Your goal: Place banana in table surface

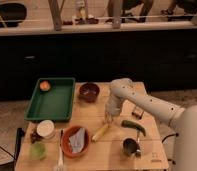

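Presently: gripper (109,119) points down over the middle of the table surface (87,113); it is open. The banana (100,132) lies flat on the wood just below and left of it in view, upper end at the gripper's tip, contact unclear. Dark green vegetable (133,126) just right; brown bowl (89,92) behind; green tray (52,102) well left; metal cup (129,146) nearer the camera.

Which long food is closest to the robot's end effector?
The pale-yellow banana, lying on the table surface right next to the end effector. The dark green vegetable lies farther away.
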{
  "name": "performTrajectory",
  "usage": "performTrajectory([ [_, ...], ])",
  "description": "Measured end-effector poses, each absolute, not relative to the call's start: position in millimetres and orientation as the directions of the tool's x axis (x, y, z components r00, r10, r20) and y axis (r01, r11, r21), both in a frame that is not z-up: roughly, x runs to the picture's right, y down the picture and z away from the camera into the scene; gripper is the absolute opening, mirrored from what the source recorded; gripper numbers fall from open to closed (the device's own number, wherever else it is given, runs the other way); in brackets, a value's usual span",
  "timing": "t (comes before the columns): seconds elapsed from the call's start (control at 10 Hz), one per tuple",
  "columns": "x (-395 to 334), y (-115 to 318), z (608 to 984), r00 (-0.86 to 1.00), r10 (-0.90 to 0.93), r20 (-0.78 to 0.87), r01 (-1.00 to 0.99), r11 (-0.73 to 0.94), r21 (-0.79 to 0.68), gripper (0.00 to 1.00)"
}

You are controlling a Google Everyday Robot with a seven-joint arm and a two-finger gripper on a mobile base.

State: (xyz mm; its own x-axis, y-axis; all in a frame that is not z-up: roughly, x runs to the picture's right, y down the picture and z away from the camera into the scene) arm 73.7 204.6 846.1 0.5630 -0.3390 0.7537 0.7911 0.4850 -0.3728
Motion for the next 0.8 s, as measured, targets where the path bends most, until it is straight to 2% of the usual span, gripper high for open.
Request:
performTrajectory([
  [0.8,75.6,208.6,836.0,0.546,-0.356,0.759,0.806,0.472,-0.358,0.8],
])
